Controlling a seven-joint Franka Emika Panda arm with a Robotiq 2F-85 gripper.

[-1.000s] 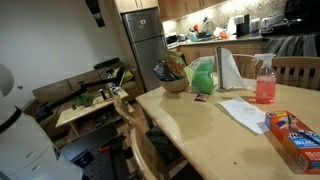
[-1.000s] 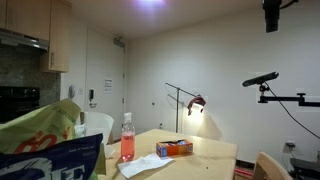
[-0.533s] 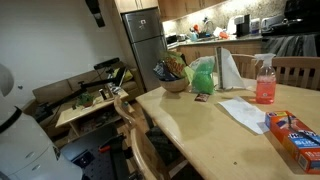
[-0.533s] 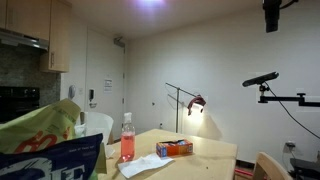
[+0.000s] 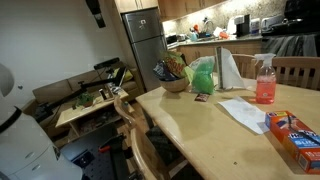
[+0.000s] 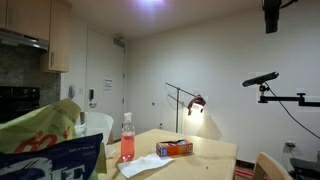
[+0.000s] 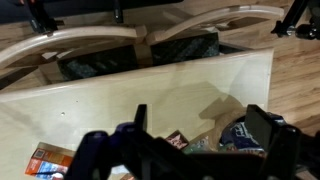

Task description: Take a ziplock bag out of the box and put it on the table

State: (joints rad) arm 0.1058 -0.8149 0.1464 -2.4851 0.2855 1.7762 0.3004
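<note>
The orange-red and blue box (image 5: 295, 135) lies flat on the pale wooden table (image 5: 190, 125) near its end; it also shows in an exterior view as the box (image 6: 174, 147). Beside it lies a thin whitish flat sheet (image 5: 243, 112) that looks like paper, limp on the tabletop. In the wrist view my gripper (image 7: 200, 125) hangs high above the table (image 7: 150, 85), open, with nothing between its fingers (image 7: 140, 115). The box (image 7: 45, 160) sits far off at the lower left of that view.
A pink spray bottle (image 5: 265, 82), a paper-towel roll (image 5: 229, 68), a green bag (image 5: 203, 76) and a bowl (image 5: 175, 82) stand along the table's far side. Wooden chairs (image 5: 135, 125) line its edge. A cluttered low bench (image 5: 85, 100) stands beyond.
</note>
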